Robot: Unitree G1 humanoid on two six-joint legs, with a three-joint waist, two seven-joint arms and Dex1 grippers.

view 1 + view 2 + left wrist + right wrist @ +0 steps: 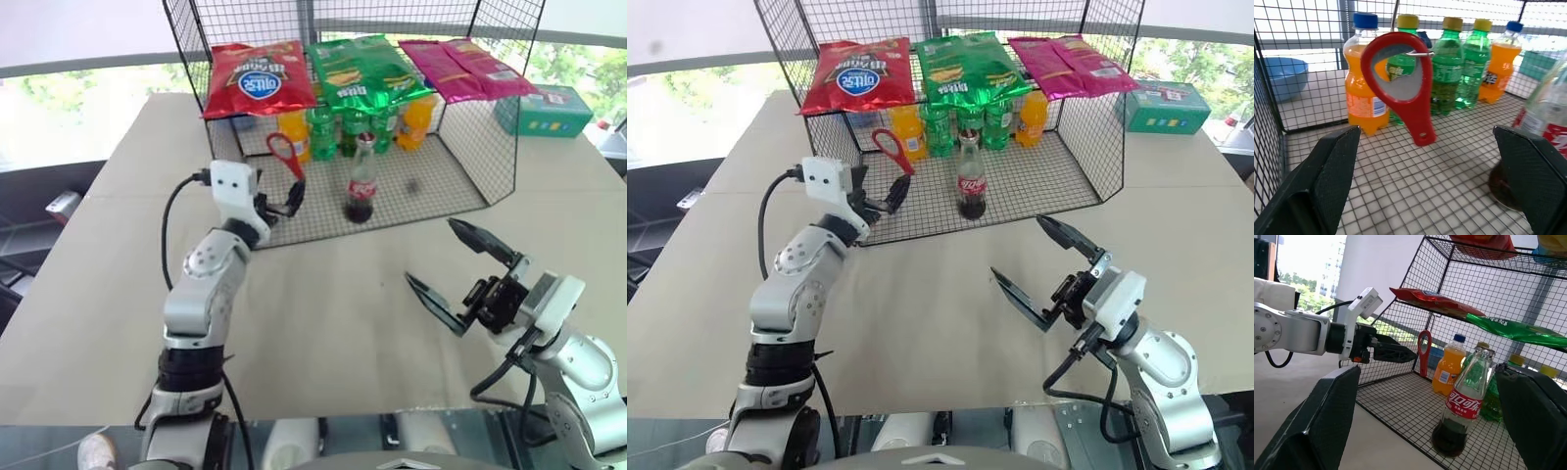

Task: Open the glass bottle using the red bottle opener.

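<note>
Left gripper [1422, 161]: jaws spread wide and empty, reaching into the open front of the wire cage [470, 147], just short of the red bottle opener [1403, 83]. The opener hangs from a hook in the cage, loop head up, handle down, between the two fingers in the left wrist view and touching neither. Right gripper [456, 274]: jaws likewise wide apart and empty, over the counter [323, 313] outside the cage, well apart from the glass bottle [361, 181]. The bottle stands upright on the cage's mesh floor, cap on, right of the opener. Behind it stand orange soda bottles [1362, 78] and green soda bottles [1447, 73]; snack bags [257, 78] lie on the cage top.
</note>
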